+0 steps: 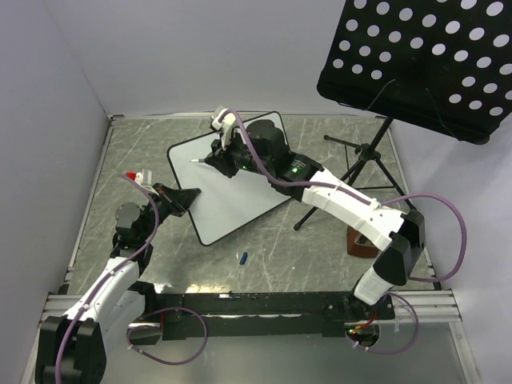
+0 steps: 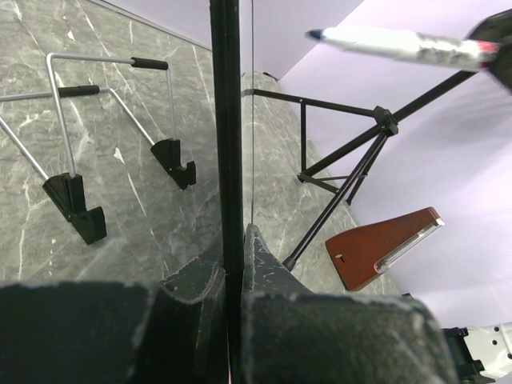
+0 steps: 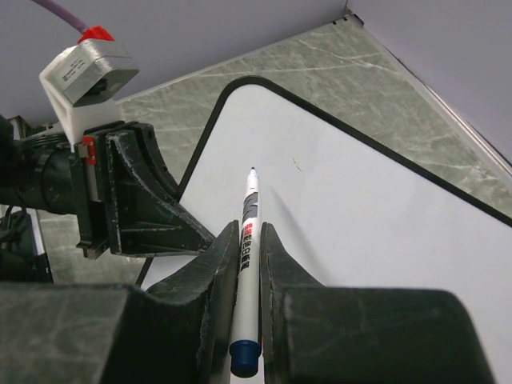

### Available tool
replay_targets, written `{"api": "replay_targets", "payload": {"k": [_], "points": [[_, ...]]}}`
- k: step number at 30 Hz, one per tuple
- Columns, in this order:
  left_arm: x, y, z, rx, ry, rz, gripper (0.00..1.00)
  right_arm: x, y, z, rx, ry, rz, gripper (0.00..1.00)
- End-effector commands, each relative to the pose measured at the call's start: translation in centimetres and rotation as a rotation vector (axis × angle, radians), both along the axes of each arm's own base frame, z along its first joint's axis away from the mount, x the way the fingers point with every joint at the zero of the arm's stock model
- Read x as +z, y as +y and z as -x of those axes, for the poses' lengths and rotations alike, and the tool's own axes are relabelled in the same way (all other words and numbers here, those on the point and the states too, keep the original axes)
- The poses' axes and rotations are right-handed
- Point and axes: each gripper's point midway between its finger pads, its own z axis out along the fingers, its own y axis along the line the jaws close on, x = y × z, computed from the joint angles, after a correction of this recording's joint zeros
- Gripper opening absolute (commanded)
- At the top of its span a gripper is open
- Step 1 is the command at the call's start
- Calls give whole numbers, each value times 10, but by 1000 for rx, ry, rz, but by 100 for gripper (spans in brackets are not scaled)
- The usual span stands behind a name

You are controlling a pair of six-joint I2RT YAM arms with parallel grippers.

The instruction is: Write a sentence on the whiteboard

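Note:
The whiteboard (image 1: 236,192) is held up tilted over the middle of the table, white with a thin black rim. My left gripper (image 1: 186,198) is shut on its left edge. The left wrist view shows that rim (image 2: 226,120) edge-on, pinched in the left gripper (image 2: 234,240). My right gripper (image 3: 250,228) is shut on a white marker (image 3: 249,204) with a blue end. The marker's tip hangs close over the board's upper-left part (image 3: 360,208); I cannot tell whether it touches. No sentence is in view; the board face that shows is blank.
A black perforated music-stand panel (image 1: 416,56) hangs at the back right, its tripod (image 1: 364,152) beside the board. A brown metronome (image 1: 360,244) stands by the right arm. A small blue cap (image 1: 242,258) lies in front of the board. A wire stand (image 2: 112,120) shows under the board.

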Motion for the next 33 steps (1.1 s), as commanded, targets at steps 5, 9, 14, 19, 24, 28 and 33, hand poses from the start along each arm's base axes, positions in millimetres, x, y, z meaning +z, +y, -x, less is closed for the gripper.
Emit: {"api": "replay_targets", "payload": {"k": [5, 9, 14, 19, 24, 28, 33], "points": [[11, -8, 6, -54, -90, -29, 1, 9, 2, -13, -42, 32, -76, 0], [11, -7, 6, -52, -90, -32, 1, 8, 2, -16, -46, 45, -80, 0], [11, -7, 6, -52, -92, -30, 1, 4, 4, -19, -52, 68, -90, 0], [11, -8, 6, -55, -93, -32, 1, 0, 6, -21, -56, 73, -88, 0], [10, -8, 6, -55, -91, -33, 1, -3, 9, -23, -55, 78, -85, 0], [9, -7, 6, -54, -91, -34, 1, -6, 8, -25, -59, 83, -83, 0], [9, -8, 5, -60, -89, -34, 1, -10, 9, -23, -56, 86, -77, 0]]}}
